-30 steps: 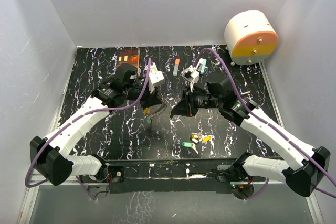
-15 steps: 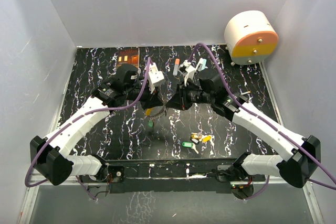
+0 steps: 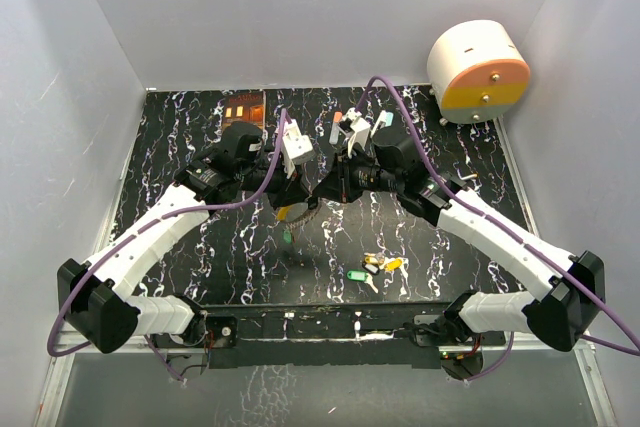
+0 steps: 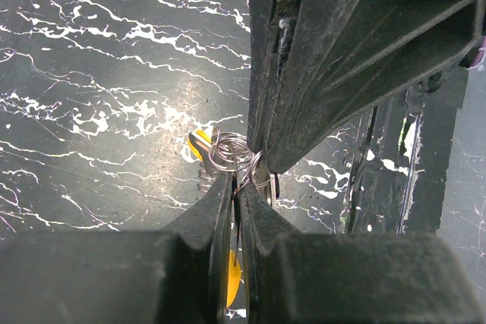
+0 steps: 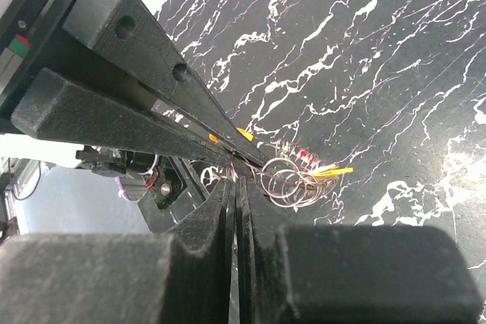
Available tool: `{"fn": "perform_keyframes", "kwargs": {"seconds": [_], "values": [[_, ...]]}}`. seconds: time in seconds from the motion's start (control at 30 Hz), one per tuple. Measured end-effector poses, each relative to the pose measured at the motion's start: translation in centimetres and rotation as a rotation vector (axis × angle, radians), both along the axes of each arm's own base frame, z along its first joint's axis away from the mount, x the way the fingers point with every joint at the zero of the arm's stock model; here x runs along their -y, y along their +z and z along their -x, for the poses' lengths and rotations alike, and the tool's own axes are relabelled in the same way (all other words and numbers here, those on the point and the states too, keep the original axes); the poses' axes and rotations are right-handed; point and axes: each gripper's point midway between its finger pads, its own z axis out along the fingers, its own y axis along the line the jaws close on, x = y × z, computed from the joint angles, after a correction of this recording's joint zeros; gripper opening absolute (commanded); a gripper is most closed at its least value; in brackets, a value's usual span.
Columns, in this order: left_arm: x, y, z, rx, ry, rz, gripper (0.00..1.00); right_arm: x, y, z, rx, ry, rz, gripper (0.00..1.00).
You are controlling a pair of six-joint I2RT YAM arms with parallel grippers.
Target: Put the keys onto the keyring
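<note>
- The left arm (image 3: 150, 237) and the right arm (image 3: 510, 242) start at the near edge. Both bend in to the middle of the table (image 3: 200, 117).
- Some loose keys (image 3: 375, 267) lie on the table near the front, closer to the right arm.
- The left gripper (image 4: 235, 187) and the right gripper (image 5: 235, 184) meet tip to tip above the table.
- Each one is pinched tight on the keyring (image 5: 287, 180), which is held up between them.
- A yellow key (image 5: 335, 171) sits right at the keyring.
- The table is black with white streaks.
- A round white and orange drum (image 3: 478, 70) sits at the far right corner.
- Plain pale walls (image 3: 300, 7) stand all around.
</note>
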Motion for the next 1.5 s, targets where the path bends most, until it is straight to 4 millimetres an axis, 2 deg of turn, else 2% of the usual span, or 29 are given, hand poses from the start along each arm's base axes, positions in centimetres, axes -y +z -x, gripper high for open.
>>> {"fn": "perform_keyframes", "kwargs": {"seconds": [0.93,1.5], "values": [[0.0,0.0,0.0,-0.007,0.008,0.0,0.0,0.7,-0.1,-0.1,-0.012,-0.053,0.013,0.07],[0.0,-0.3,-0.1,-0.022,0.016,-0.004,0.0,1.1,-2.0,0.4,-0.08,-0.074,0.033,0.07]]}}
